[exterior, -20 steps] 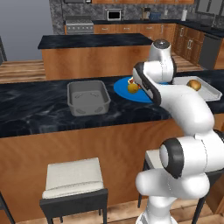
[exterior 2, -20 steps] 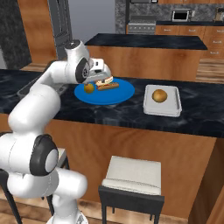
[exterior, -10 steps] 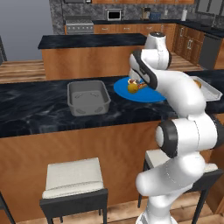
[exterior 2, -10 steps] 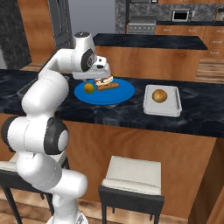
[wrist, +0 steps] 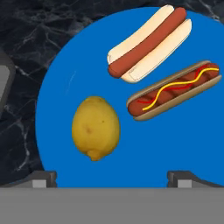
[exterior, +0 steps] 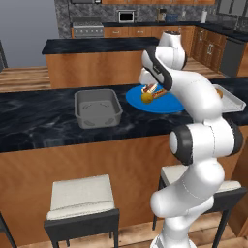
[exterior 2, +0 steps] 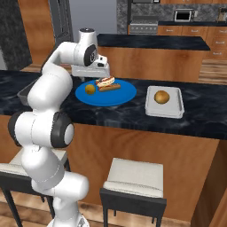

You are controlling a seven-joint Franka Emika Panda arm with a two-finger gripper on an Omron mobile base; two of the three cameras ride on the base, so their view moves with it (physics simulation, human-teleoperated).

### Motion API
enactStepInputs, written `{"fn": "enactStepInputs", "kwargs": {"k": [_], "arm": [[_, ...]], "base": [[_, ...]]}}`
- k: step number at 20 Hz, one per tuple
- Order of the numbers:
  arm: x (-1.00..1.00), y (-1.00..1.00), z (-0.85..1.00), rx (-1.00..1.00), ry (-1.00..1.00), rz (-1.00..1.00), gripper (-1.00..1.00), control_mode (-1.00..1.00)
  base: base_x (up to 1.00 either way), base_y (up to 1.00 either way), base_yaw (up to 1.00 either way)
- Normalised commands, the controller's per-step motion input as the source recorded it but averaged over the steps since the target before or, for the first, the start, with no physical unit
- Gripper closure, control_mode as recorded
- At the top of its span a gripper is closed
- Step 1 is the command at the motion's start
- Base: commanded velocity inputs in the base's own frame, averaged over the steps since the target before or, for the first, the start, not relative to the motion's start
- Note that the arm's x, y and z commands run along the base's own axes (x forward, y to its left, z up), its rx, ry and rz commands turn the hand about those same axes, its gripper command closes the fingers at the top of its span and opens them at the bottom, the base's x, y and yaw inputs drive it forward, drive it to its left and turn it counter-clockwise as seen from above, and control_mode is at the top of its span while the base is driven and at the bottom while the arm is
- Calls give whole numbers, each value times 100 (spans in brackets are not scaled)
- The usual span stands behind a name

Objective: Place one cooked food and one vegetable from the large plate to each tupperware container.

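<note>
**Hand wide open above the blue plate, holding nothing**

Hand [wrist: 112, 178] hangs over the large plate [wrist: 183, 144], fingers spread well apart. The plate is flat, round, glossy blue, near the middle of the bench [exterior: 34, 121] (black marble with pale veins).

On the plate: a dimpled yellow-olive vegetable [wrist: 95, 127], lemon-shaped, and two hot dogs side by side, one plain in a pale bun [wrist: 148, 43], one in a darker bun with mustard squiggle [wrist: 174, 90].

Deep grey tub [exterior: 97, 107], rounded corners, sits left of the plate. The right base view shows the shallow pale tray [exterior 2: 165, 108] toward the bench's right end, holding a golden-brown ball [exterior 2: 162, 96].
</note>
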Motion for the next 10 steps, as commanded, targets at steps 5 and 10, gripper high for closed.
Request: {"fn": "enactStepInputs", "kwargs": {"k": [5, 10], "arm": [[10, 18, -16, 0, 0, 0, -100, -100], [15, 0, -30, 0, 1, 0, -100, -100]], "base": [[0, 0, 0], [0, 0, 0]]}}
